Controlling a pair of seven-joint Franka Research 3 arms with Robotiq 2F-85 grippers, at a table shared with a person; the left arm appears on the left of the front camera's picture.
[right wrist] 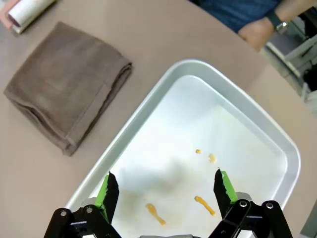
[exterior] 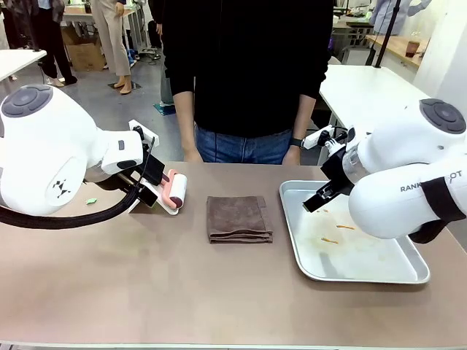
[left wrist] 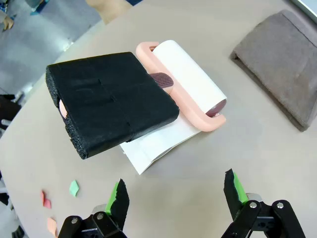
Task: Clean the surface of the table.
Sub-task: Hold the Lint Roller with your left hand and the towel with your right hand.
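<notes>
At the right of the tan-brown bench (exterior: 146, 292), a shallow silver metal tray (exterior: 372, 254) held small orange smears (right wrist: 204, 205); the left hand (left wrist: 175, 182) and right hand (right wrist: 165, 177) stood open, empty.

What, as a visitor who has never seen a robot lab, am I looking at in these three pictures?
Two white robot arms work at a brown table, and a person stands at its far side. The wide picture comes from a fixed camera between the arms. The other two come from a camera on each wrist, looking along that arm's two green-padded fingers. The left fingers are open near a pink lint roller with a black foam handle, and small paper scraps lie close by. The right fingers are open over a metal tray marked with orange smears. A folded brown cloth lies between roller and tray. Nothing is held.
</notes>
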